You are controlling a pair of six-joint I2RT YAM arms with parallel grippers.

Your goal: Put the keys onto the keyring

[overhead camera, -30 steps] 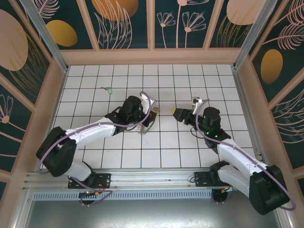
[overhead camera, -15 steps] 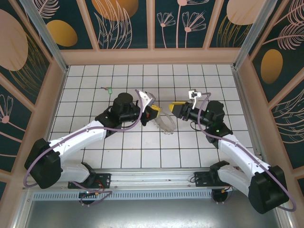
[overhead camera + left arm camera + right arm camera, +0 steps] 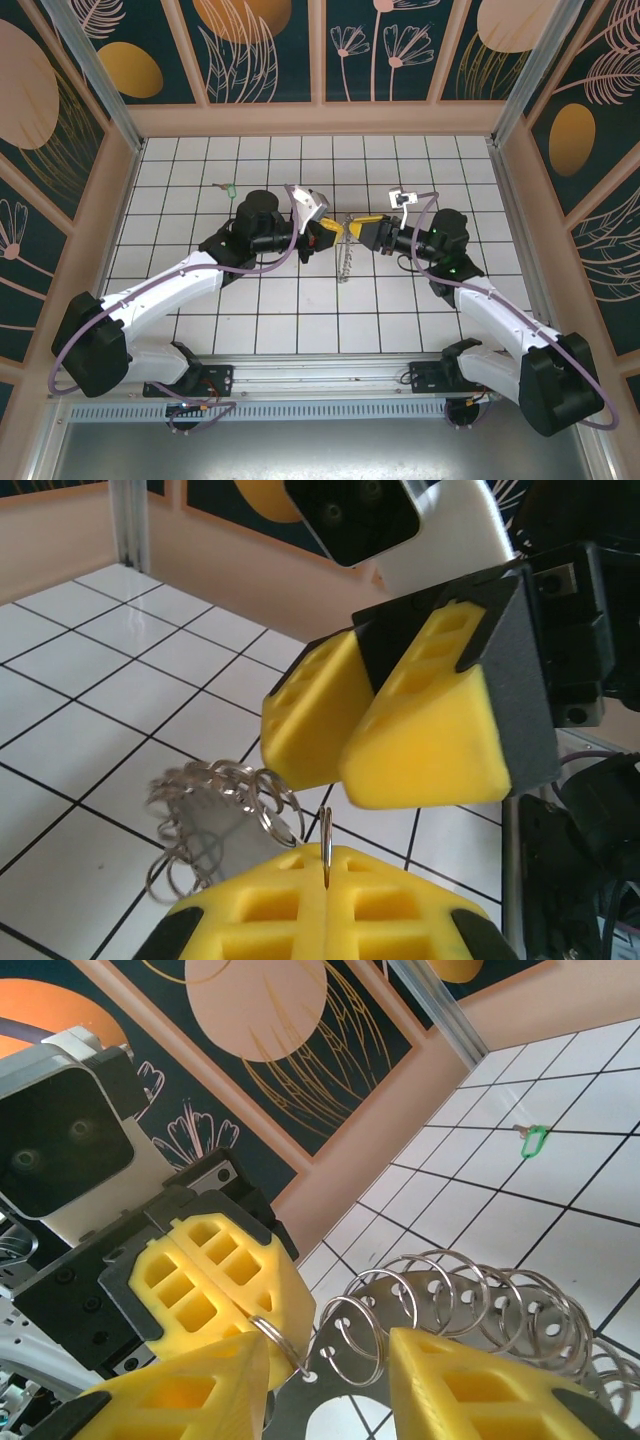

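The left gripper (image 3: 333, 232), its yellow fingers pressed together, pinches one thin wire ring of the keyring (image 3: 346, 262), a run of silvery metal rings threaded through the holes of a flat grey strip, held in the air over the middle of the white tiled table (image 3: 300, 320). Facing it tip to tip, the right gripper (image 3: 362, 230) has its yellow fingers spread, both short of the ring-lined strip, just beside the pinched ring; whether they touch the metal cannot be told. Seen from above, the rest of the keyring hangs from the point where the two grippers meet. The key (image 3: 229, 187), a tiny slim metal piece with a bright green head, lies on the tiles toward the far left of the table, well apart from both grippers and from the keyring.
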